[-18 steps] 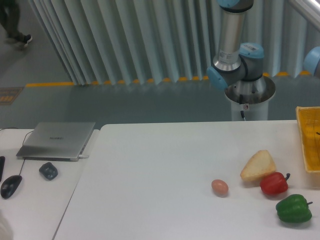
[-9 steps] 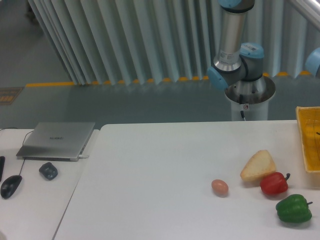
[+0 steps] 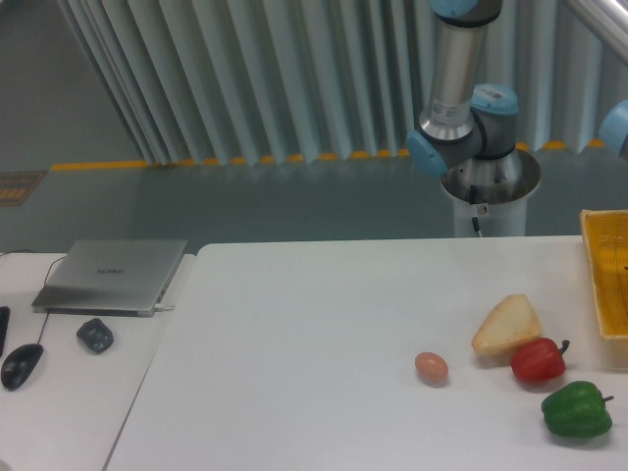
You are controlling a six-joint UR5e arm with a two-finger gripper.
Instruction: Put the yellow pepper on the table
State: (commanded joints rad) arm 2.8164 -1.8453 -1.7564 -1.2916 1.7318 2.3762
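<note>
The yellow pepper is out of view. The white table (image 3: 294,353) fills the lower middle and right of the camera view. Only the arm's base and lower links (image 3: 466,118) show, behind the table's far edge at the upper right. The gripper is outside the frame.
On the table's right side lie a pale bread wedge (image 3: 506,326), a red pepper (image 3: 537,360), a green pepper (image 3: 576,409) and a brown egg (image 3: 431,367). A yellow crate (image 3: 606,275) stands at the right edge. A side desk at left holds a laptop (image 3: 110,275) and a mouse (image 3: 21,365).
A person walking at the top left one second ago has left the view. The arm has moved slightly; the objects on the table have not moved.
</note>
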